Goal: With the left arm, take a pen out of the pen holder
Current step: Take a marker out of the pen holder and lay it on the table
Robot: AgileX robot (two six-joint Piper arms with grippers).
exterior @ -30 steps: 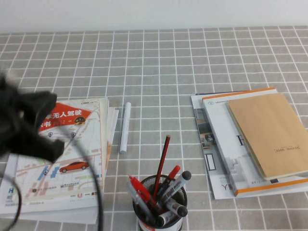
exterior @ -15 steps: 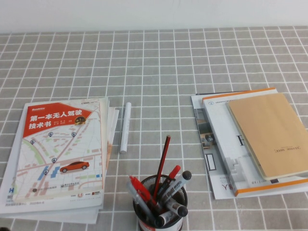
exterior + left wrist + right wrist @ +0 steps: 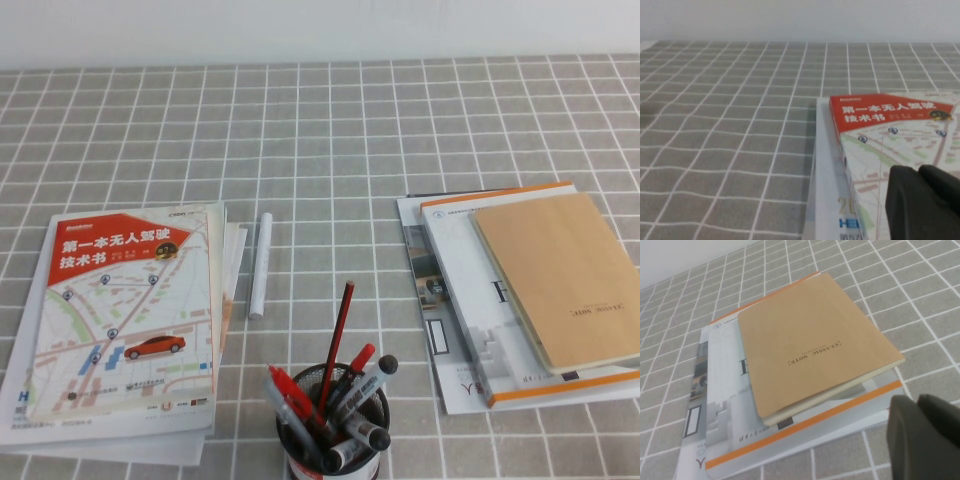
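Observation:
The black mesh pen holder (image 3: 332, 428) stands at the table's near edge, filled with several pens and markers, a red pencil (image 3: 337, 335) sticking up highest. A white pen (image 3: 260, 265) lies flat on the tiles beside the map book (image 3: 125, 310). Neither arm shows in the high view. In the left wrist view my left gripper (image 3: 919, 172) is shut and empty, low over the near corner of the red-topped map book (image 3: 890, 130). In the right wrist view my right gripper (image 3: 917, 402) is shut and empty, just off the near edge of the tan notebook (image 3: 810, 350).
On the right lies a stack: a tan notebook (image 3: 560, 280) on an orange-edged white book (image 3: 470, 320) over a magazine. The map book rests on loose white sheets (image 3: 235, 265). A grey tiled cloth (image 3: 330, 140) covers the table up to the white wall.
The left arm, a dark blur over the map book a second ago, has pulled back out of the high view. The pens and books have not moved.

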